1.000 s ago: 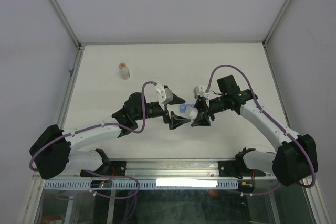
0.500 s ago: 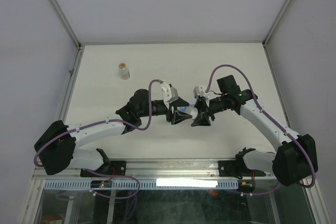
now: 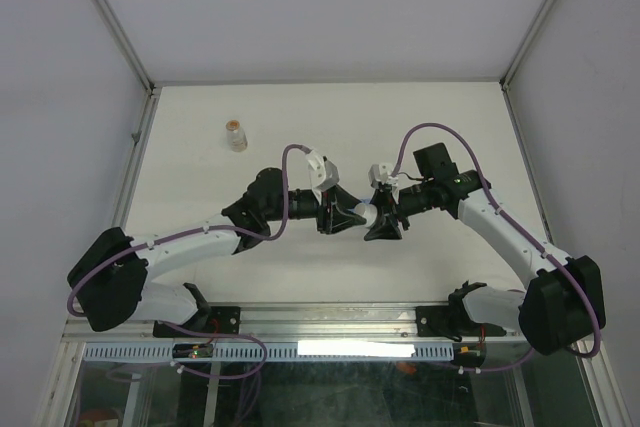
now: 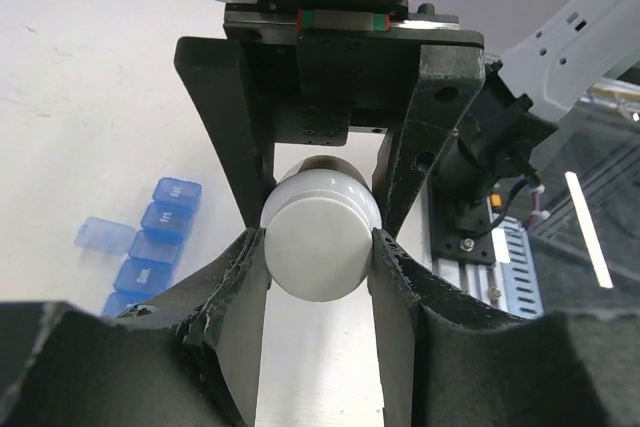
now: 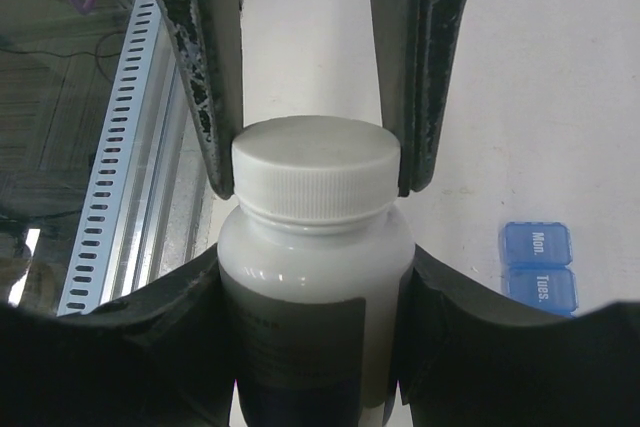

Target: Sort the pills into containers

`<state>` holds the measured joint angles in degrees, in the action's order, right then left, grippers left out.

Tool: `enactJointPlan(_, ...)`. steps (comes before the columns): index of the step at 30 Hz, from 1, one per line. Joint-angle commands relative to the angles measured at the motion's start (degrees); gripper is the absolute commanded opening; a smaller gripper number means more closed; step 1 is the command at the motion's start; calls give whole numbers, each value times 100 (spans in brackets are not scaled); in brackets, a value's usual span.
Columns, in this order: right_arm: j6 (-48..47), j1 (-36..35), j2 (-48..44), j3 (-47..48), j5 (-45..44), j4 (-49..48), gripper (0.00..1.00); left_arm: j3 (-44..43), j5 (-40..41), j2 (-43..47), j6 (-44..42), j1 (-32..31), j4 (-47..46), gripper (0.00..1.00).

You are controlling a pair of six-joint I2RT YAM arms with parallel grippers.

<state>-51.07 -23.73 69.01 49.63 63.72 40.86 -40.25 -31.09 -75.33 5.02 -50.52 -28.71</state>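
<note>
A white pill bottle (image 5: 315,287) with a dark label is held level above the table, my right gripper (image 5: 315,272) shut round its body. My left gripper (image 4: 320,245) faces it, both pads pressed against the ribbed white cap (image 4: 320,247). In the top view the two grippers meet at the bottle (image 3: 366,214) in mid-table. The containers (image 4: 150,242), a blue translucent strip of joined compartments, lie on the table below; two lids marked with days (image 5: 538,265) show in the right wrist view. In the top view the strip is hidden. No loose pills show.
A small clear bottle with tan-orange contents (image 3: 235,135) stands at the far left of the white table (image 3: 460,127). Metal frame rails (image 3: 130,177) border the table, and a slotted rail (image 5: 120,177) runs along its near edge.
My left gripper has moved right to the bottle's cap and its jaws have closed onto it, covering the blue strip in the top view. The right arm has stayed still.
</note>
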Motion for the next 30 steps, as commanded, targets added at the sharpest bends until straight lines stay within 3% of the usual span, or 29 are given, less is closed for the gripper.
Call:
enactJointPlan(1,-36,-31,-65,266,195,-137,0,-170,51,-74,1199,38,-602,1)
enactJointPlan(7,102,-27,-78,255,74,-252,0,234,1575,194,2993,-141,-899,0)
enactJointPlan(13,183,-29,-72,248,9,-318,0,57,4101,614,3321,-1146,152,0)
enactJointPlan(20,238,-23,-76,249,-52,-361,0,-216,4342,566,3632,-1188,638,0)
enactJointPlan(24,251,-19,-79,238,-40,-362,0,-161,4007,633,3632,-1189,448,15)
enactJointPlan(30,255,-18,-88,247,-11,-360,0,-104,3620,592,3443,-1188,344,56)
